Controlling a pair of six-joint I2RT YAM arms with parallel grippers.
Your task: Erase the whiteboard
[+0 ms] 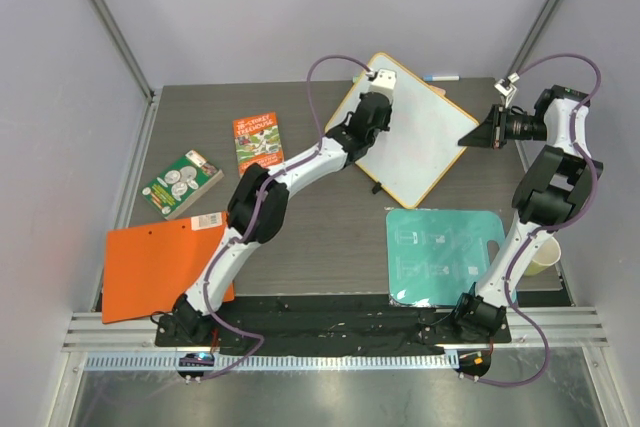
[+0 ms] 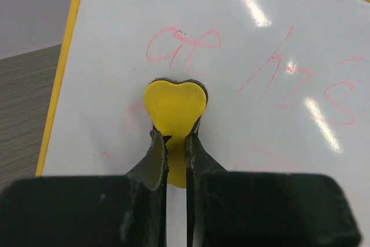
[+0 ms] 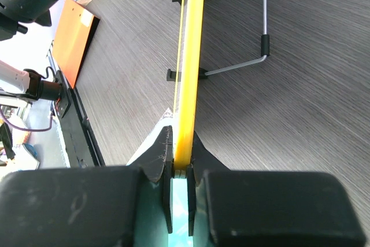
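Whiteboard (image 1: 420,142) propped at the far centre of the desk (image 1: 330,237), pink marks (image 2: 185,44) unerased. Left fingers (image 2: 155,160) pinched a yellow heart-shaped eraser (image 2: 174,105) against its face; right fingers (image 3: 161,160) clamped its rim (image 3: 191,56). Hard wiping might slip the board from that thin grip and tip it.

In the left wrist view the whiteboard (image 2: 243,160) carries pink handwriting (image 2: 182,44): a looped pair that reads roughly as "ae" or "al", then angular strokes like "h" or "k" and a last "s", none of it forming a sure word. In the top view the orange book (image 1: 258,142) bears a title in which "STOREY TREEHOUSE" can be made out, the number before it too small to read. The print on the green book (image 1: 181,183) and the white markings on the teal mat (image 1: 445,252) are illegible.
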